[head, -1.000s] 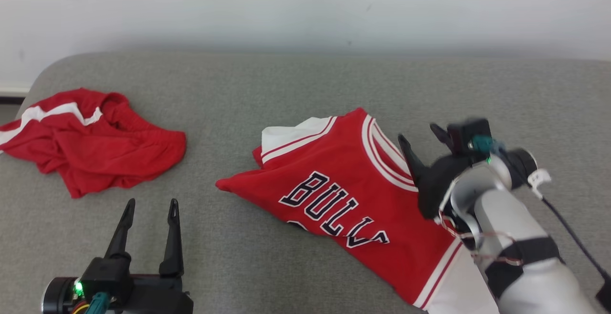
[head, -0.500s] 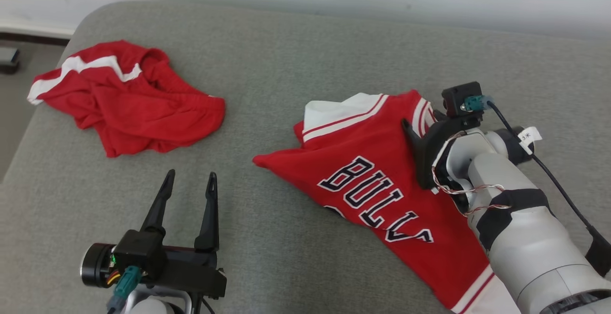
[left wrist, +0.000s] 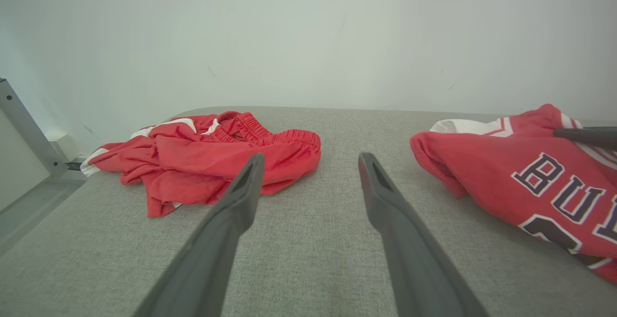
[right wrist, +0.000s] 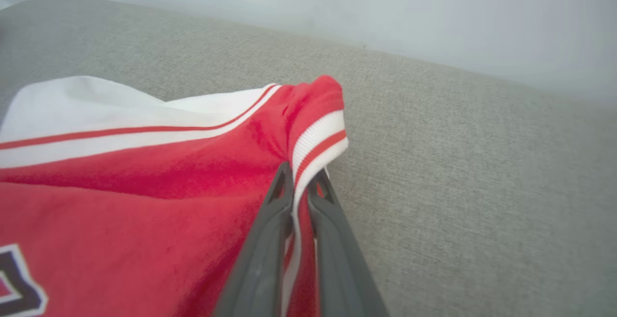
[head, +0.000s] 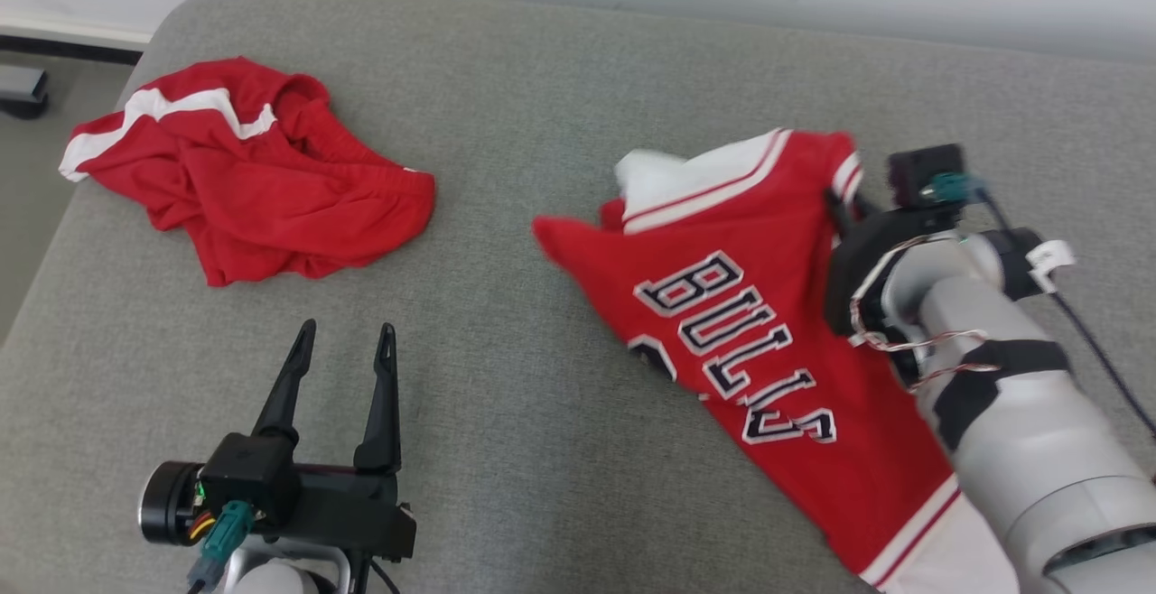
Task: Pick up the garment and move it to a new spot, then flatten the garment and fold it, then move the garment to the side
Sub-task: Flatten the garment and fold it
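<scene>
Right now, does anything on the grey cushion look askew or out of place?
The Bulls jersey lies diagonally, partly folded over, with the right gripper shut on its striped trim. The red shorts sit crumpled at the far left. Nothing looks torn or spilled.

The garment (head: 768,305) is made of matt red knit cloth; its ribbed white-and-red trim (right wrist: 318,138) is pinched between the matt, dark plastic fingers (right wrist: 270,240) of the right gripper (right wrist: 301,172). The cushion (head: 542,440) beneath that gripper is covered in coarse grey woven fabric. Ahead and left of the left gripper (head: 347,329), the shorts (head: 262,188) are seen as soft, creased red cloth. The right forearm (head: 1039,450) is cased in smooth, pale, satin shell.
</scene>
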